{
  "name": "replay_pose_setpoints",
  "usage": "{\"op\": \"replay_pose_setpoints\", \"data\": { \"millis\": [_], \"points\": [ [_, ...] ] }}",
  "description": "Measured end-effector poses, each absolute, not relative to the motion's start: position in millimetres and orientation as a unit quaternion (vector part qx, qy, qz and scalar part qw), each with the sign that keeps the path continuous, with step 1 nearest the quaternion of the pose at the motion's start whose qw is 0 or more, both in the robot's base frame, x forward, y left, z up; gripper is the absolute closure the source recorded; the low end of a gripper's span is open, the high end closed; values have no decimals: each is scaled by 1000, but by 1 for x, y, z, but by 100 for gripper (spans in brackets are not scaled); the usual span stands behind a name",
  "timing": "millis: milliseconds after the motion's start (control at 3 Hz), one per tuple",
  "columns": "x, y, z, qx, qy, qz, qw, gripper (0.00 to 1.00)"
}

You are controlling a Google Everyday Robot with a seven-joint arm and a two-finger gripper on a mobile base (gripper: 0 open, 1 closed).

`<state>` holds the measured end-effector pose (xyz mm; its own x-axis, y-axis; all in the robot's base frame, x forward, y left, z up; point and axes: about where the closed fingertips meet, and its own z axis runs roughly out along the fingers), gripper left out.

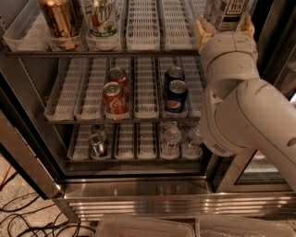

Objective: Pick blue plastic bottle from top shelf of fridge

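Spreading the two tan fingers [202, 34] apart, one at 9 o'clock and one at 3 o'clock of the blue plastic bottle [229, 11], looking released rather than clenched, with contact against the bottle's sides being impossible to tell. Hovering the gripper [224, 22] at 1 o'clock in the view, at the right end of the top shelf [92, 53], just in front of the bottle's white-and-navy "TEA" label. Showing that bottle standing upright in a right-hand lane of that shelf, its upper part running out of view at 12 o'clock. Reaching in with the bulky white arm [240, 106] from 4 o'clock, covering the right side of the fridge [138, 194]. Sharing the top shelf, at 11 o'clock, with a gold can [58, 18] and a green-and-white can [102, 18]. Displaying, on the middle rack, two red cola cans [113, 99] and two blue Pepsi cans [175, 95] toward the centre. Holding, on the lower rack, small water bottles [172, 139] and silvery cans [97, 144]. Trailing dark cables [27, 217] across the floor at 7 o'clock.
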<state>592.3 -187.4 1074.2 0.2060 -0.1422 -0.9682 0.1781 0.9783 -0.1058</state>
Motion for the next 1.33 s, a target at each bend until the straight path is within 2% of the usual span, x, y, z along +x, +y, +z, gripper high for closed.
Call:
{"op": "replay_pose_setpoints", "data": {
  "millis": [333,667,1000,1333],
  "points": [
    [604,-192,1076,18,620,-109,777,21],
    [613,-194,1074,19,623,-114,774,25],
    [619,-196,1074,19,621,-119,774,32],
    [624,-197,1075,21,617,-125,777,51]
  ]
}}
